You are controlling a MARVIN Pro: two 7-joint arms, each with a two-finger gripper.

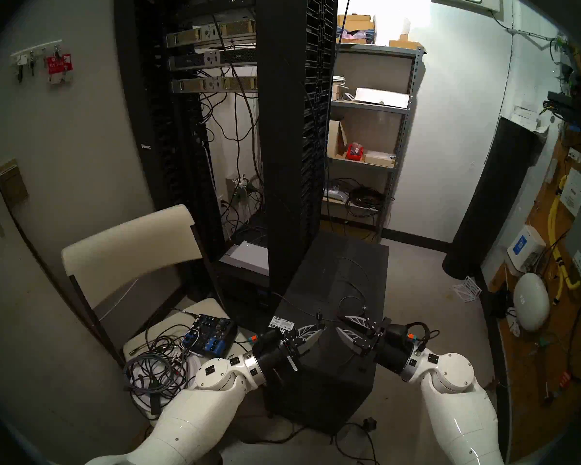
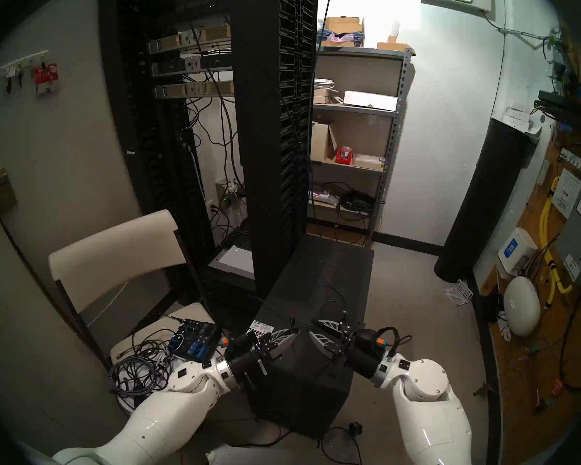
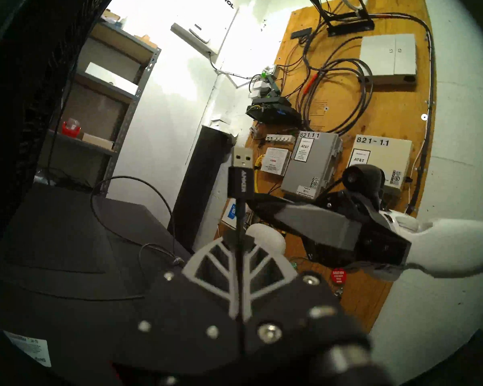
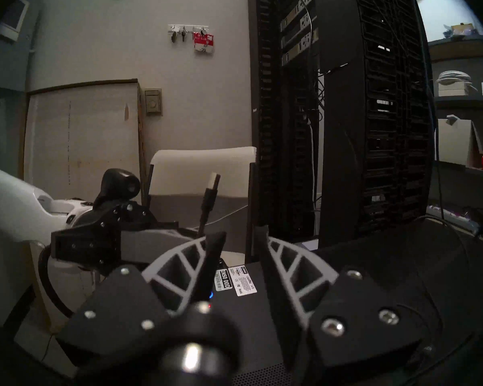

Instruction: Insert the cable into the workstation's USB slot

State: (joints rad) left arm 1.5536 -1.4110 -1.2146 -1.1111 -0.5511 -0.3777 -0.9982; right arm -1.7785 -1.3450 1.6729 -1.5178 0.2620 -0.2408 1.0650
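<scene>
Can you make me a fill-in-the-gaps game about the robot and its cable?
1. The left gripper is shut on the thin ____, just below its plug.
2. The silver tip of the plug points ____ in the left wrist view.
3. The right gripper is open and holds ____.
4. The stickers on the computer tower are ____ in colour.

Missing words: cable; up; nothing; white

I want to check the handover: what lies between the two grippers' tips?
In the left head view, the thin dark-grey cable's plug stands there, held by the left gripper; the right gripper is open.
</scene>
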